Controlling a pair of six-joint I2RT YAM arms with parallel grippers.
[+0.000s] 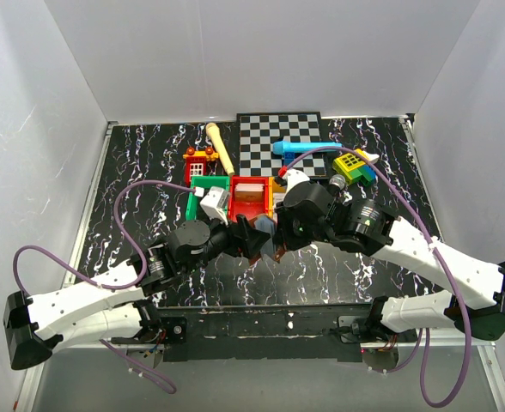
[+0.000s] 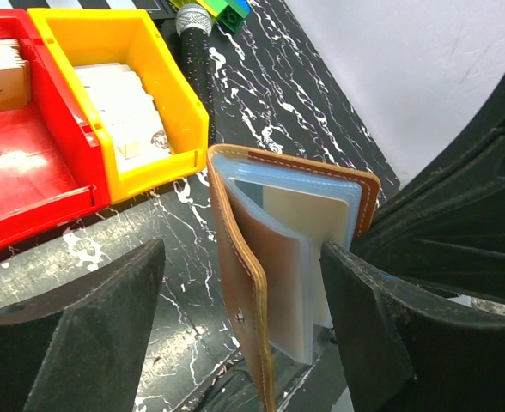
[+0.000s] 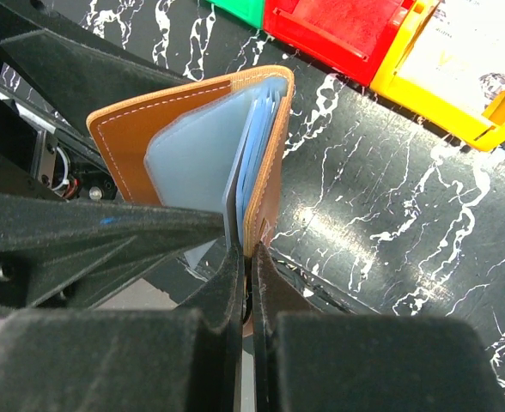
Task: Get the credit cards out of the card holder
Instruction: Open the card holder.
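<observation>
Step in hand: extraction. The card holder (image 3: 192, 137) stood open on edge over the tabletop (image 3: 381, 223), near the yellow bin (image 2: 132, 43). Right pincer (image 3: 247, 275) was clenched on one brown cover. Left pincer (image 2: 240, 266) was released, straddling the panels. Next, probably: left nips the beige card (image 2: 308, 215) and draws it clear.

We note three plain white walls boxing in the work area: a left wall (image 1: 29, 129), a back wall (image 1: 261, 51) and a right wall (image 1: 484, 112), all bare and matte. The table (image 1: 132, 163) has a glossy black top veined with white, like marble. A thin metal rim (image 1: 88, 202) runs along its left side. At the near edge lies a dull grey strip (image 1: 261, 382). The light is soft and even; we see pale glare (image 3: 338, 225) on the tabletop in the right wrist view.
</observation>
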